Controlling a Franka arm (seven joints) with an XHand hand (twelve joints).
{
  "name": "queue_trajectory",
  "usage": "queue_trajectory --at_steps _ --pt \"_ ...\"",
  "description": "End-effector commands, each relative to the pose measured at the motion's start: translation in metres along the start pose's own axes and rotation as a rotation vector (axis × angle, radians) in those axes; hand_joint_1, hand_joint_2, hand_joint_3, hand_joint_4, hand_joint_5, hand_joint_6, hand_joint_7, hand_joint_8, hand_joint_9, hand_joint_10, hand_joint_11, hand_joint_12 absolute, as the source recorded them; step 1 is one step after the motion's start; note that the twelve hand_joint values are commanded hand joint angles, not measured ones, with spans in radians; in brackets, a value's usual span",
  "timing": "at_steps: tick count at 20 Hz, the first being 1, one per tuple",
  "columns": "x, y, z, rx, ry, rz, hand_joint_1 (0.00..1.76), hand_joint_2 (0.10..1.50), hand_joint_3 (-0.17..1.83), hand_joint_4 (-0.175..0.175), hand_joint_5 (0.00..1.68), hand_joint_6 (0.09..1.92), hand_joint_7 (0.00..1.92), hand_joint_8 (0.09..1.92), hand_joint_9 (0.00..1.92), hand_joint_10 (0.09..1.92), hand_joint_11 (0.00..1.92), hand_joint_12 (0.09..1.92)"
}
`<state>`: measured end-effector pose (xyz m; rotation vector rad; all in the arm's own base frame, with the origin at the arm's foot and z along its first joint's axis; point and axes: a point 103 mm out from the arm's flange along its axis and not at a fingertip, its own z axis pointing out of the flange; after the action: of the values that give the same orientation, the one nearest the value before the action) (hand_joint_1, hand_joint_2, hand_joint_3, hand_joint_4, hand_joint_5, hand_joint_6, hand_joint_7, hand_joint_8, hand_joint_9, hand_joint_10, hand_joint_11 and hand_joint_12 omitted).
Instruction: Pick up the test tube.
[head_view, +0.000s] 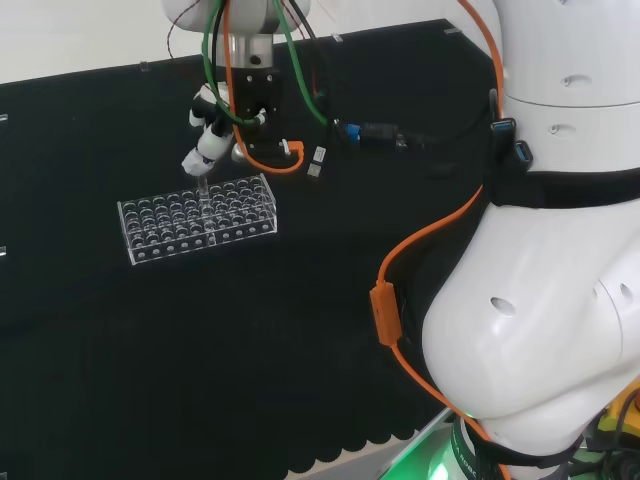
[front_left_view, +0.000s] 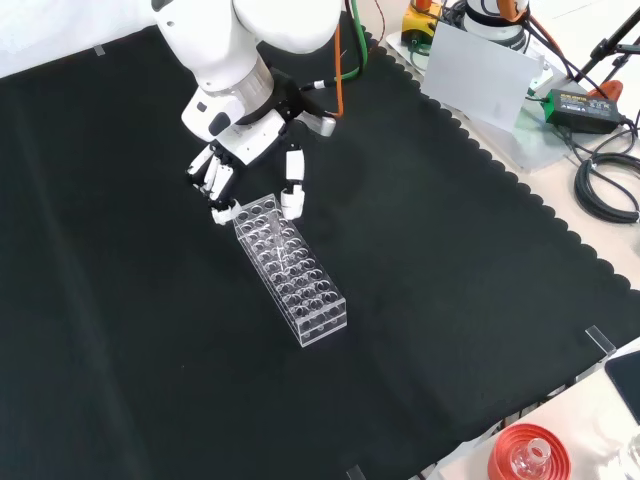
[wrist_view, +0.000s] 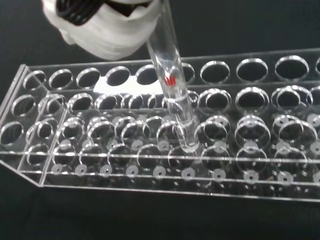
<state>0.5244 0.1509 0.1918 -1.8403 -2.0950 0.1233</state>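
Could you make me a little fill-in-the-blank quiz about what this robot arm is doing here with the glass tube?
1. The hand is above one end of a clear plastic ____.
2. The test tube carries a small ____ mark.
3. The rack stands on a ____ cloth.
4. The tube's bottom end is still ____ the rack.

Missing words: rack; red; black; inside

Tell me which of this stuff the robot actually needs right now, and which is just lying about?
Needed:
- test tube
- clear rack it stands in
- hand

Lying about:
- red ribbed ring, front view's bottom edge
- black power brick and cables, beyond the cloth
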Motion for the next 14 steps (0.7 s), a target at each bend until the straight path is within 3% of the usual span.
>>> queue_trajectory --at_steps 1,14 --pt "-0.005 -0.007 0.007 0.014 0.018 0.005 1.0 0.69 0.62 -0.089 0.41 0.82 0.72 0.8 0.54 0.88 0.08 1.58" --pt "0.008 -0.01 0.019 0.032 0.023 -0.026 1.07 0.66 0.67 -0.104 0.56 0.88 0.85 0.76 0.64 0.83 0.14 1.56"
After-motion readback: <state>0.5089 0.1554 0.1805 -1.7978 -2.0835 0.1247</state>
